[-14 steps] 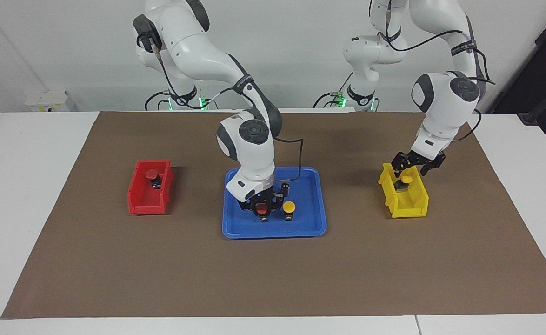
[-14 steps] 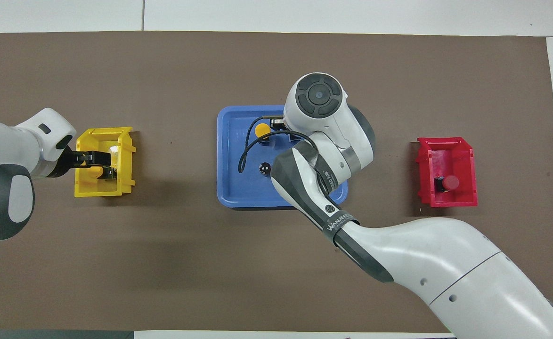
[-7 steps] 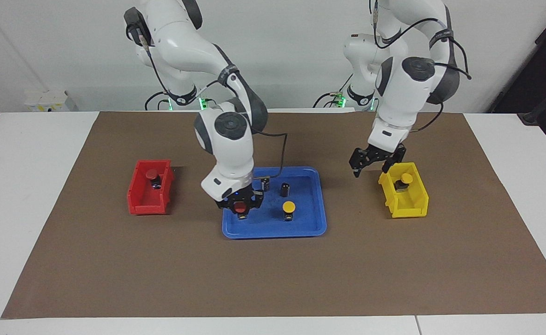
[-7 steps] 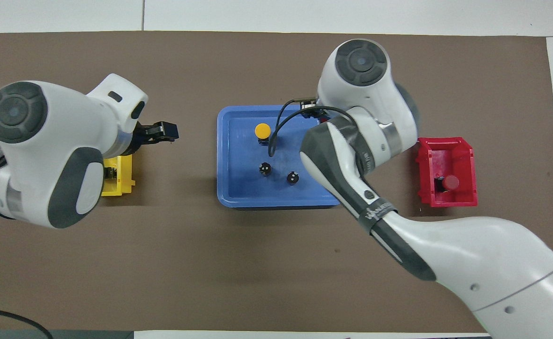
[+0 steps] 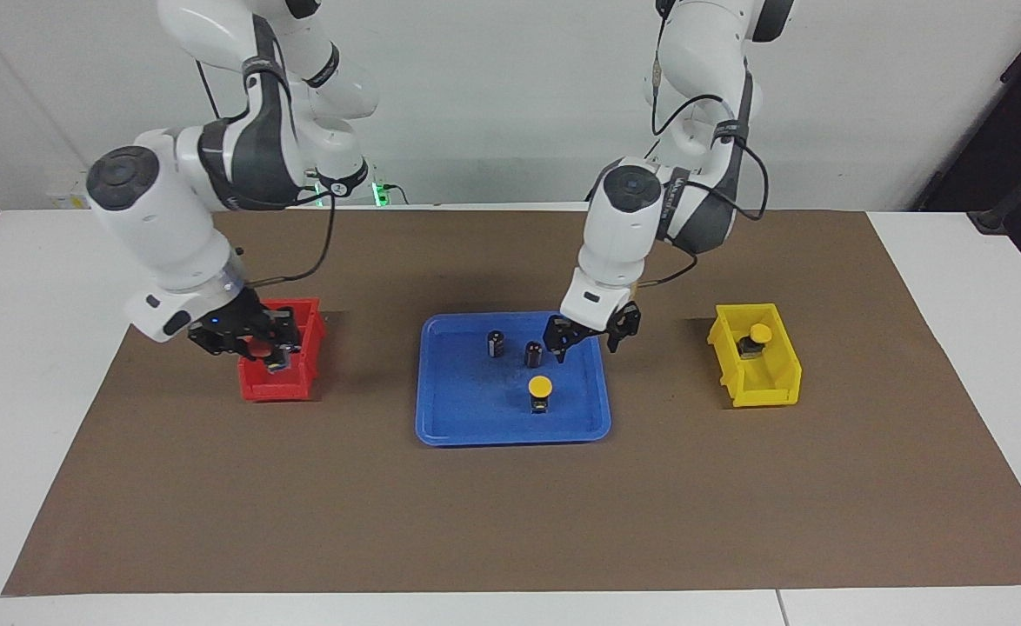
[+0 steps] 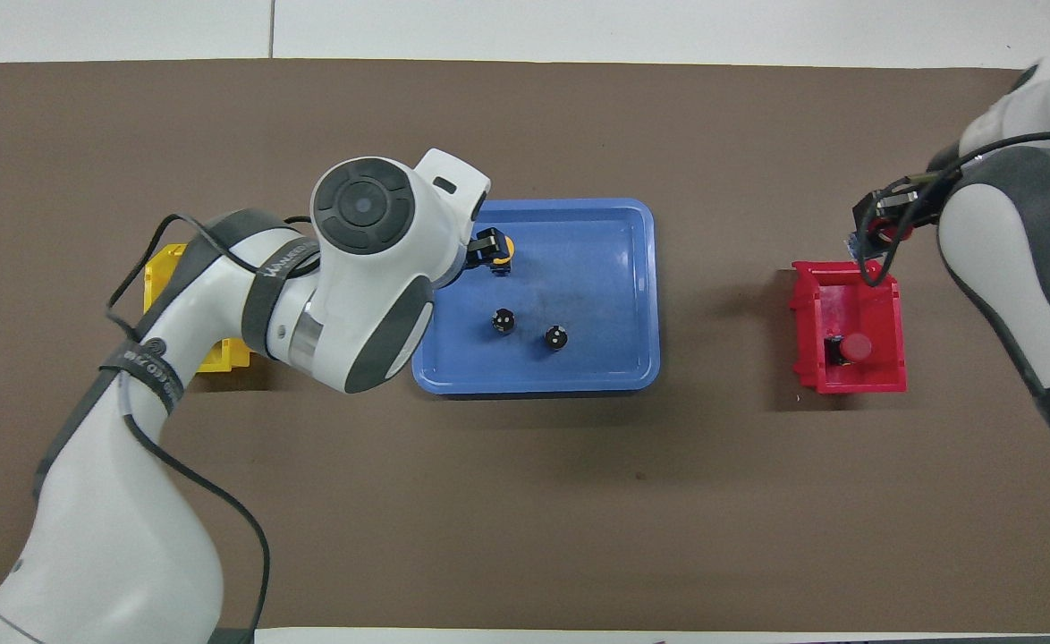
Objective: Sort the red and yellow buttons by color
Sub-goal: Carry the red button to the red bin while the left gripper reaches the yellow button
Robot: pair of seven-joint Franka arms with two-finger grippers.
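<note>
Broadly, a brown mat (image 5: 510,522) covers the middle of the white table (image 5: 41,348), and everything sits on it. The blue tray (image 5: 467,417) lies at the centre. It holds one yellow button (image 5: 541,389) at the edge of the tray farther from the robots, and two small black cylinders (image 5: 497,342) with silvery tops nearer to them.

The red bin (image 5: 260,382) stands toward the right arm's end of the table, with a red button (image 6: 851,347) resting inside it at the end nearer the robots. The yellow bin (image 5: 767,387) stands toward the left arm's end and has a yellow button in it (image 5: 756,339), also at the nearer end.

The right gripper (image 5: 260,346) hangs over the red bin, its fingers closed around a second red button (image 5: 258,347) that is held clear above the bin's floor.

The left gripper (image 5: 587,337) hovers above the blue tray, over the corner toward the yellow bin, with its fingers spread apart and nothing between them.
</note>
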